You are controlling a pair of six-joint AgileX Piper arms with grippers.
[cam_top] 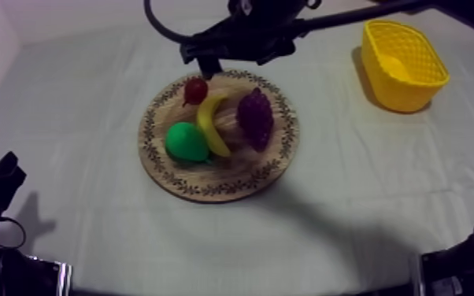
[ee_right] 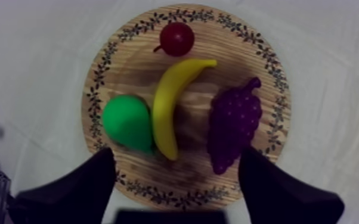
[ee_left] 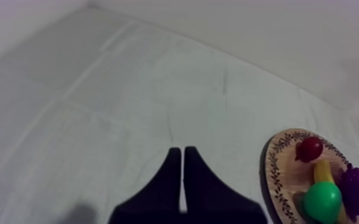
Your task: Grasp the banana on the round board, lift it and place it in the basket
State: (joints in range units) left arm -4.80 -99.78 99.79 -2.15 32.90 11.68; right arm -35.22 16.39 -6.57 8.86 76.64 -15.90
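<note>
Right wrist view: right gripper (ee_right: 176, 154) fingers (ee_right: 80, 184) held wide above banana (ee_right: 171, 101) on board (ee_right: 135, 28); left gripper (ee_left: 183, 156) fingers (ee_left: 164, 190) pressed together.

Dim cool light from overhead, broad soft shadow across the bench (cam_top: 342, 228) beside the wooden board (cam_top: 209, 191), darker shade hugging the yellow basket (cam_top: 413, 79)

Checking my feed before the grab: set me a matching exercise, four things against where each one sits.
Things: 1 banana; 2 pear; 3 bunch of grapes; 4 yellow basket.
Places: A on the cloth, apart from the wooden board; B on the board, basket side; C between pear and grapes; D on the board, side away from the basket.
Pairs: 1-C; 2-D; 3-B; 4-A.
</note>
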